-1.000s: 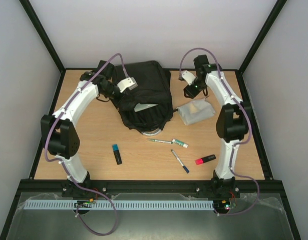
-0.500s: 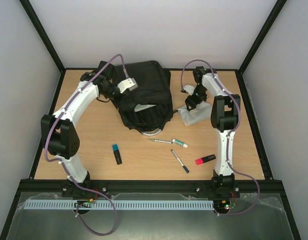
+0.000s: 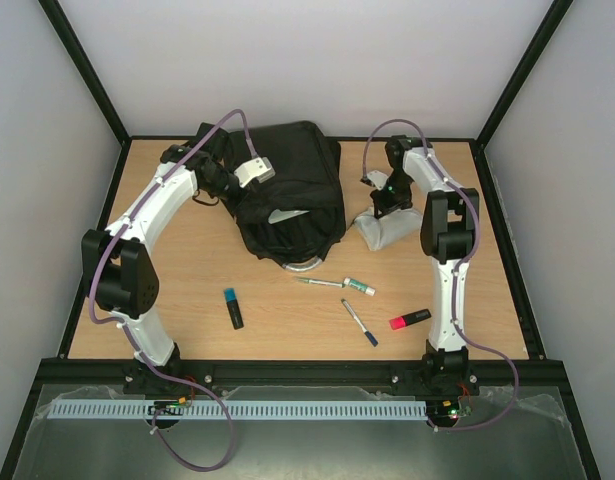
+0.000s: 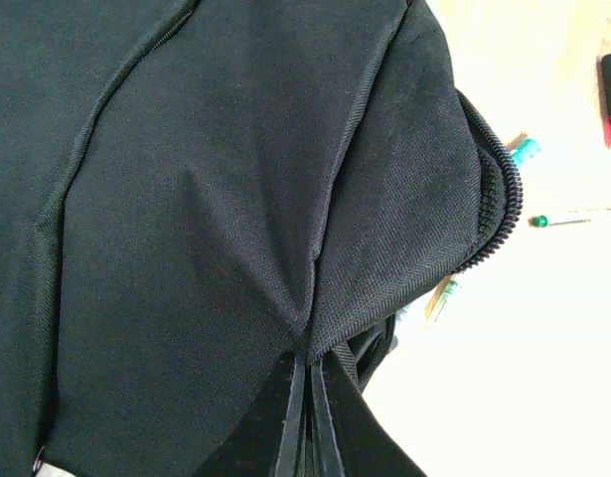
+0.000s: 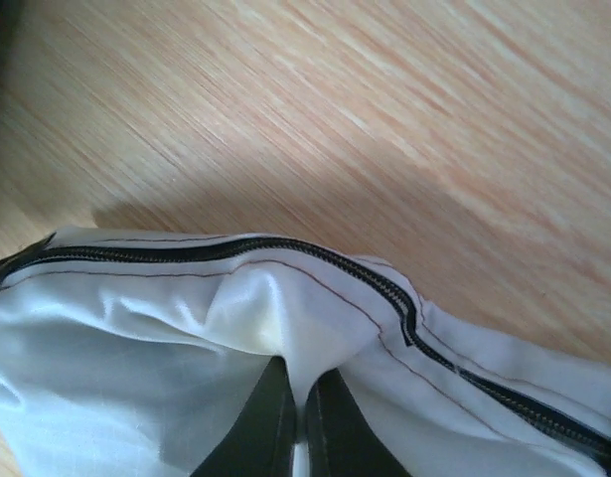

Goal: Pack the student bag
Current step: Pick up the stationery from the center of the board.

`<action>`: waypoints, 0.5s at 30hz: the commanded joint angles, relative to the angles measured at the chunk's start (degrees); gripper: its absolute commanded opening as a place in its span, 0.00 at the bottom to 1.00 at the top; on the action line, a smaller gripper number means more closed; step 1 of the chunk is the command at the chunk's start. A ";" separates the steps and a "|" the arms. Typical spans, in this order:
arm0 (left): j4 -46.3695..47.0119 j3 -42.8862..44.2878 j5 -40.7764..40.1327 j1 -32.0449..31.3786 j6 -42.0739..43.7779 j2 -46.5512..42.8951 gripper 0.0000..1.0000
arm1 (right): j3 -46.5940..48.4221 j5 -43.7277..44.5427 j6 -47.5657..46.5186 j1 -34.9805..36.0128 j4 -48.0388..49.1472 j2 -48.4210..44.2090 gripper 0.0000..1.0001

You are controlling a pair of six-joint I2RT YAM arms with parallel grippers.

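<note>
The student bag is a large black backpack lying at the back middle of the table, its zip open along one edge. My left gripper is shut on a pinch of the bag's black fabric, which puckers up into the jaws. To the right of the bag lies a whitish pouch with a dark zip. My right gripper is down on it and shut on a fold of its white fabric just below the zip.
In front of the bag lie a green pen, a green-capped marker, a blue pen, a red highlighter and a blue-tipped black highlighter. A silvery ring shows under the bag's front edge.
My right gripper came down from above the pouch onto it and shut on its fabric; the pouch has bunched and shifted slightly left. The left arm and bag have not moved.
</note>
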 commanded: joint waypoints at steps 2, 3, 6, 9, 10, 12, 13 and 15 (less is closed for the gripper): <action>-0.87 -0.03 2.89 -0.34 0.49 -2.16 0.03 | -5.21 -4.13 3.43 0.09 0.58 -5.19 0.01; -0.87 -0.07 2.91 -0.29 0.50 -2.08 0.03 | -6.58 -4.74 3.75 0.09 1.12 -6.98 0.01; -0.76 -0.03 2.80 -0.31 0.50 -1.76 0.03 | -10.70 -7.08 5.06 0.06 2.73 -12.15 0.01; -0.77 0.39 2.70 -0.33 0.50 -1.29 0.03 | -15.36 -10.09 6.16 0.09 4.75 -18.01 0.01; -0.72 0.63 2.69 -0.34 0.50 -1.12 0.03 | -16.87 -11.48 6.54 0.07 5.51 -19.70 0.01; -0.65 0.97 2.73 -0.31 0.50 -0.72 0.03 | -20.44 -14.74 7.43 0.04 7.87 -23.31 0.01; -0.63 1.09 2.77 -0.33 0.48 -0.58 0.03 | -22.08 -16.38 8.01 0.05 9.05 -24.81 0.01; -0.76 1.38 2.82 -0.31 0.40 -0.32 0.03 | -25.10 -19.62 8.51 0.23 10.79 -27.38 0.01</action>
